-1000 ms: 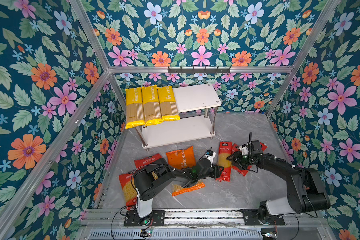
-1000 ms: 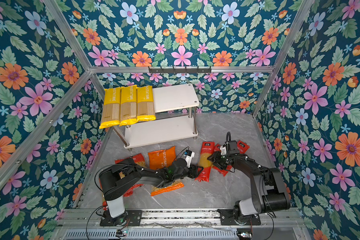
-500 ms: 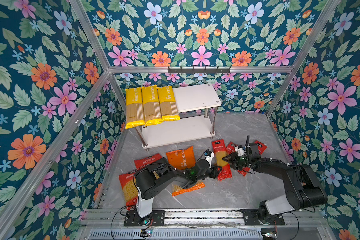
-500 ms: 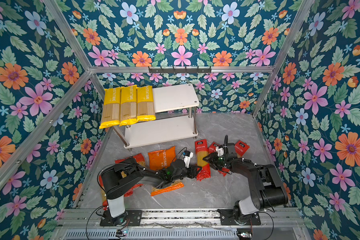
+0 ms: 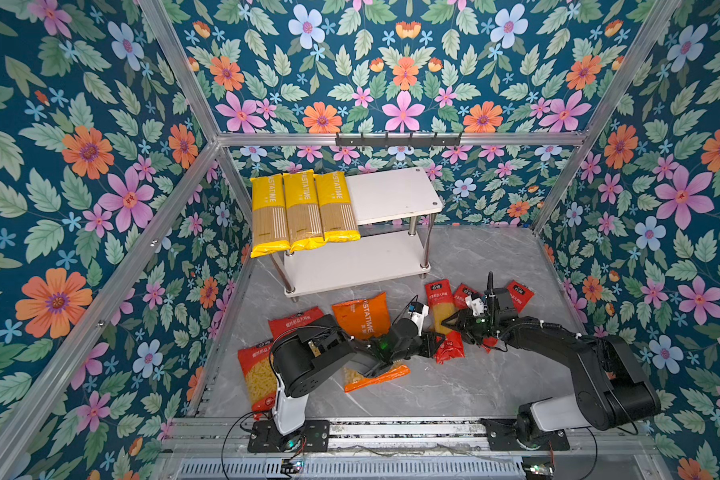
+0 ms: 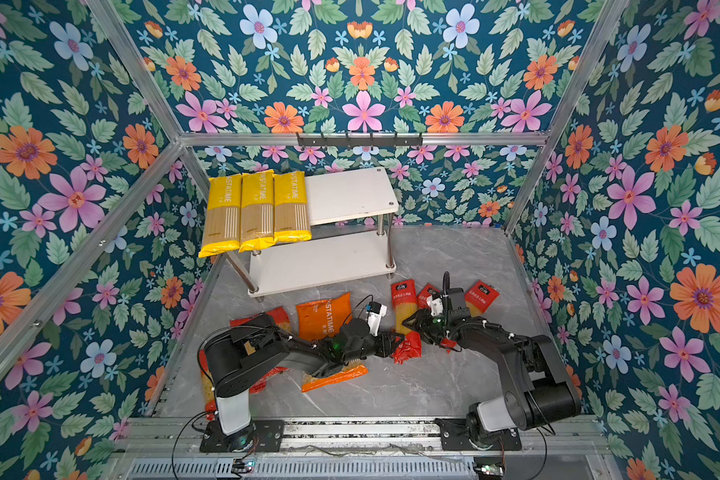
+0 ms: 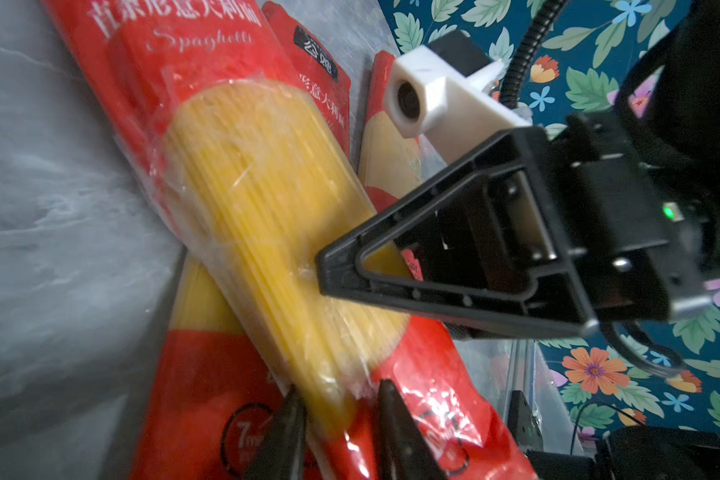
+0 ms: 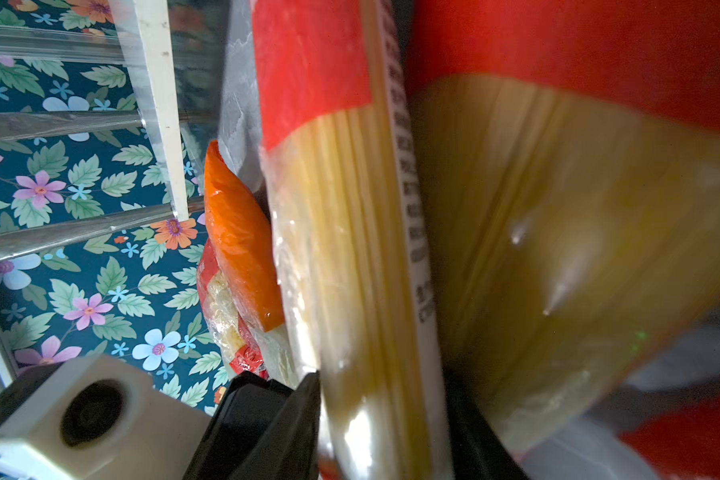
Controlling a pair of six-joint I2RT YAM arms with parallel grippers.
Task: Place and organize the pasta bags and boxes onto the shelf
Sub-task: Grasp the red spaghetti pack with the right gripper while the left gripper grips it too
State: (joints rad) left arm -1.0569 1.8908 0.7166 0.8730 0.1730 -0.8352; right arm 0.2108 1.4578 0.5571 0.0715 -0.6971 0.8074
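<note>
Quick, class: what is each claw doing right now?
Left claw: closed on the red spaghetti pack.
Right claw: closing on that same pack.

We see the shelf (image 5: 391,195), two white boards on shiny metal legs, standing at the back of the surface. Three long yellow spaghetti packs (image 5: 304,210) lie side by side on the left part of its top board, near ends overhanging. In front, the orange curly pack (image 5: 360,316) lies flat, a short red pack (image 5: 294,322) just left of it and a second short red pack (image 5: 256,374) nearer the front. One long red spaghetti pack (image 5: 439,305) crosses over two other red spaghetti packs (image 5: 520,293), pinched near its crumpled end by the left claw (image 7: 337,399) with the right claw (image 8: 383,386) closing on it further along.
</note>
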